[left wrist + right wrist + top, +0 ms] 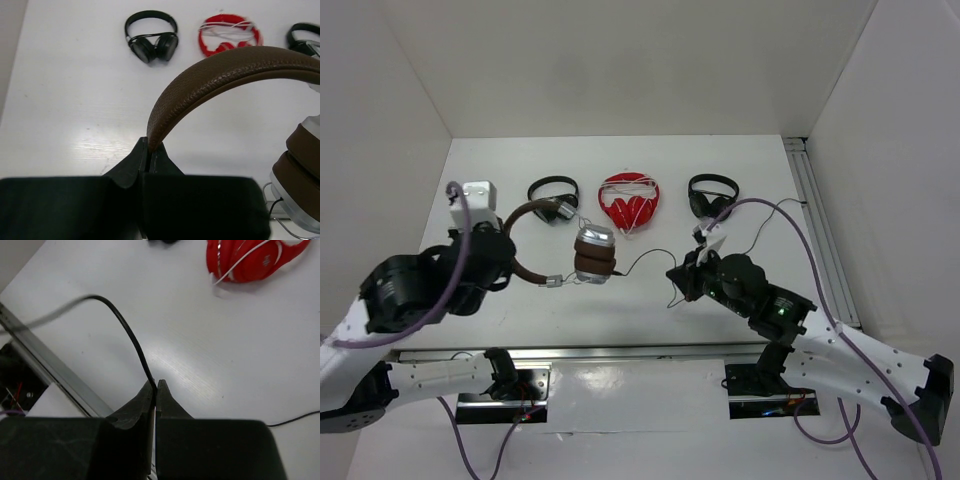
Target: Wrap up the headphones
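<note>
The headphones (595, 252) have a brown headband (225, 70), brown ear pads (305, 155) and silver earcups. They sit left of the table's middle. My left gripper (510, 258) is shut on the headband's left end; the left wrist view shows the band pinched between its fingertips (149, 147). The thin dark cable (645, 258) runs right from the earcups to my right gripper (675, 275). That gripper is shut on the cable (125, 325), which arcs up and left from the closed tips (155, 385). Another stretch of cable (295, 418) lies on the table.
Along the back lie a black pair (553, 198), a red pair with white cord (628, 200) and another black pair (712, 195). A metal rail (820, 220) runs down the right side, another along the front edge (620, 350).
</note>
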